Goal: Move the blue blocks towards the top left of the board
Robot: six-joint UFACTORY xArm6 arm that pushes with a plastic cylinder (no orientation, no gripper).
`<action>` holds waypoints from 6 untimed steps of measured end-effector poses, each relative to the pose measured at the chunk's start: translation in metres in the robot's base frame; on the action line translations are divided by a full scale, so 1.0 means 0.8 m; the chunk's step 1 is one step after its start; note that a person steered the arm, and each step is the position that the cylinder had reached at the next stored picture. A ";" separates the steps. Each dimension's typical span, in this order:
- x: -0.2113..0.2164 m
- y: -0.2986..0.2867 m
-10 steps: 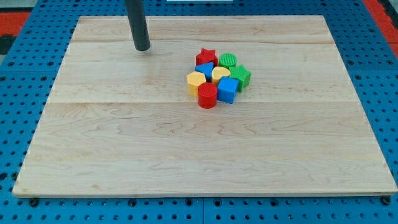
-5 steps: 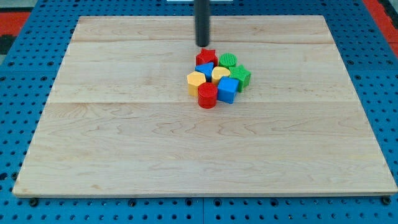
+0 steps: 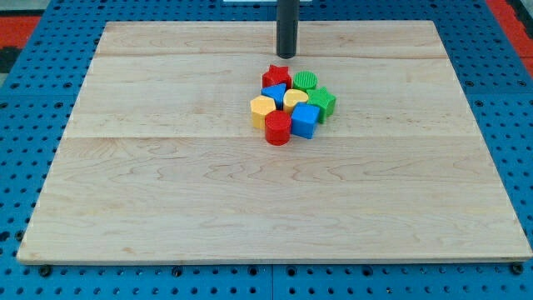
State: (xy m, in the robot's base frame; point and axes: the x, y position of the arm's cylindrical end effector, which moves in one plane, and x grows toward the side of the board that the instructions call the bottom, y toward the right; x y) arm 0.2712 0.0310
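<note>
My tip (image 3: 286,55) stands just beyond the cluster, above the red star (image 3: 276,77); no pincer fitted, only a rod; blue cube (image 3: 305,121) at cluster's near right; second blue block (image 3: 276,92) mid-cluster.

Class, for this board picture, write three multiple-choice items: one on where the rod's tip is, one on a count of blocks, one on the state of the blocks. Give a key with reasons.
1. Where is my tip relative to the cluster of blocks?
A. toward the view's top of it
B. toward the view's bottom of it
C. far at the view's left edge

2. How many blue blocks show?
A. none
B. two
C. five

3. How do the blocks lie?
A. scattered over the whole board
B. stacked in a tower
C. packed together in one cluster

Key:
1 A, the tip stands just above the red star, apart from it.
2 B, a blue cube and a second blue block.
3 C, the yellow heart, red cylinder and the rest lie side by side.
</note>
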 end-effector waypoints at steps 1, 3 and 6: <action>0.023 0.034; 0.180 0.120; 0.128 0.055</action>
State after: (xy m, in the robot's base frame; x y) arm 0.3734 0.0753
